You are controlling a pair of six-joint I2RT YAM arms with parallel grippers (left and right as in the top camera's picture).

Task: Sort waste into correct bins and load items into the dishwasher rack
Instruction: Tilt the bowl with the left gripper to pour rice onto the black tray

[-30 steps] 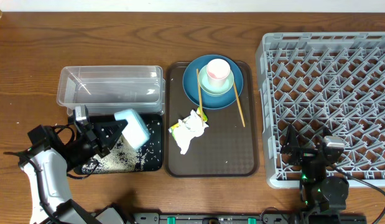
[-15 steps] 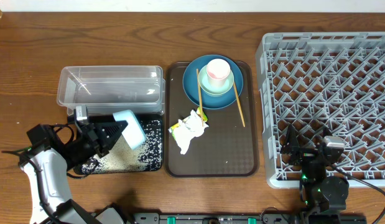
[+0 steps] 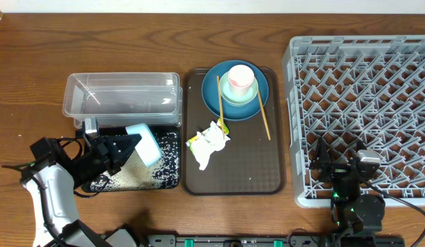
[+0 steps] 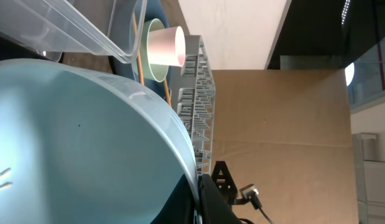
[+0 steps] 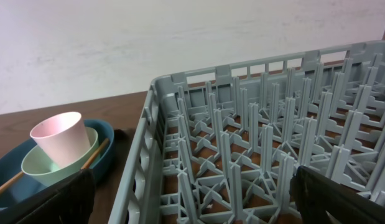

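Left gripper (image 3: 130, 143) is clamping the light blue bowl (image 3: 147, 146), holding it tipped on its side over the shallow black rectangular tray (image 3: 173, 180) — loose white rice-like grains (image 3: 126, 175) are lying scattered in there. Right gripper (image 5: 195, 186) is hanging empty, fingers spread wide, over a corner of the big light-grey pegged plastic dishwasher rack (image 5: 242, 124).
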